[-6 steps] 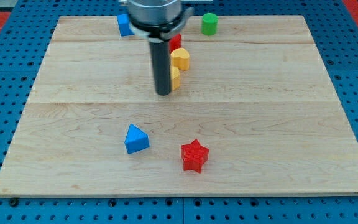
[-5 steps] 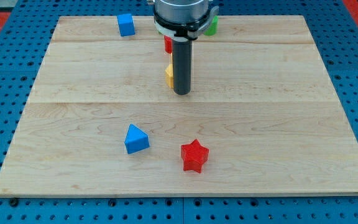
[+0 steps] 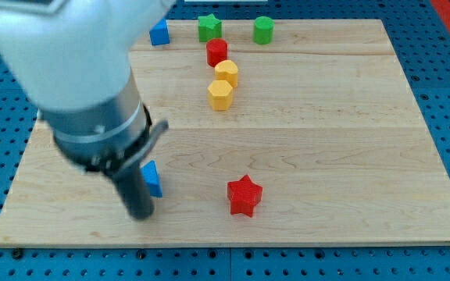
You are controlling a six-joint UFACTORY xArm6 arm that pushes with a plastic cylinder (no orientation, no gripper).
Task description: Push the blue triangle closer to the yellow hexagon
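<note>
The blue triangle (image 3: 152,179) lies at the lower left of the wooden board, partly hidden behind my rod. My tip (image 3: 141,215) rests on the board just below and left of it, touching or nearly touching it. The yellow hexagon (image 3: 220,94) sits in the upper middle, far up and right of the triangle. A second yellow block (image 3: 226,72) lies just above the hexagon. The arm's large body covers the view's upper left.
A red cylinder (image 3: 217,52) stands above the yellow blocks. A green star (image 3: 208,27), a green cylinder (image 3: 263,30) and a blue cube (image 3: 158,33) line the board's top edge. A red star (image 3: 244,195) lies right of the blue triangle.
My rod has swung from beside the yellow hexagon down and left to the blue triangle. The triangle seems to have shifted slightly left. The green star and both yellow blocks are uncovered.
</note>
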